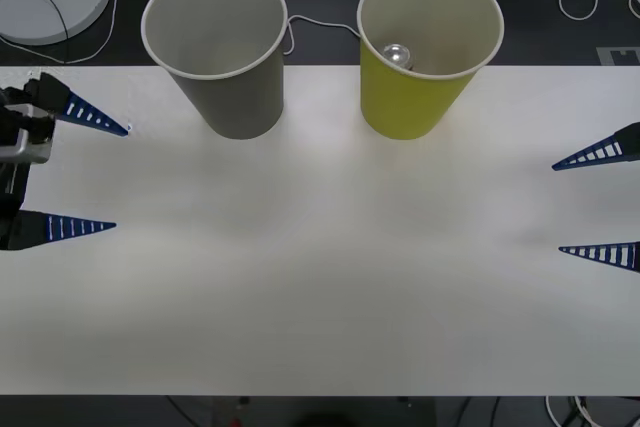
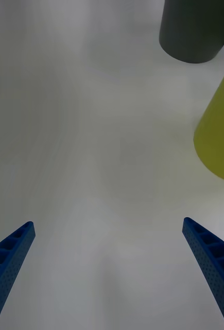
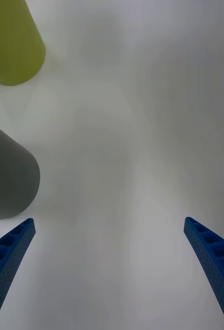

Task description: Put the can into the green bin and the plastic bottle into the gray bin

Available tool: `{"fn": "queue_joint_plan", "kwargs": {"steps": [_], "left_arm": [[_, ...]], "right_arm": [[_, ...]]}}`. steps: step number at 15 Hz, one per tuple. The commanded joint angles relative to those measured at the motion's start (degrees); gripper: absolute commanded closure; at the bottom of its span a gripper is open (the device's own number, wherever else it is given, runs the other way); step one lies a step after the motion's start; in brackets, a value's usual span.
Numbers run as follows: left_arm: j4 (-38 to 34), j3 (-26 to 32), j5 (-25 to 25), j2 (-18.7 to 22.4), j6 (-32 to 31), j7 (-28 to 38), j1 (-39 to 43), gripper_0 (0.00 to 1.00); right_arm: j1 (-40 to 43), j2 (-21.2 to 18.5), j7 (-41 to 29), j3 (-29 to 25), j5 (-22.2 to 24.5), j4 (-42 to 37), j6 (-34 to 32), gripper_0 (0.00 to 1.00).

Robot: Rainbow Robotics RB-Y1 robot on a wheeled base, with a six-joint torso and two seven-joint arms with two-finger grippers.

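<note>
I saw the can [image 1: 397,53] lying inside the green bin [image 1: 415,97], gray bin [image 1: 235,97] beside it — left gripper [image 1: 120,177] and right gripper [image 1: 558,205] spread wide, holding nothing, at opposite tabletop [image 1: 320,267] edges.

Front view looks down from above; both wrist views skim the table [image 1: 320,277], sharing both bins.

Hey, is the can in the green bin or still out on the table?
In. The can's silver end shows inside the green bin, low against its far wall.
</note>
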Motion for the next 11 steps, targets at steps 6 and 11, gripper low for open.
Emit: {"fn": "queue_joint_plan", "kwargs": {"steps": [6, 11], "left_arm": [[0.0, 0.1, -0.4, 0.0, 0.0, -2.4, 2.1, 0.0], [0.1, 0.1, -0.5, 0.0, 0.0, -2.8, 2.1, 0.0]], "right_arm": [[0.0, 0.0, 0.0, 0.0, 0.0, 0.0, 0.0, 0.0], [0.0, 0.0, 0.0, 0.0, 0.0, 0.0, 0.0, 0.0]]}}
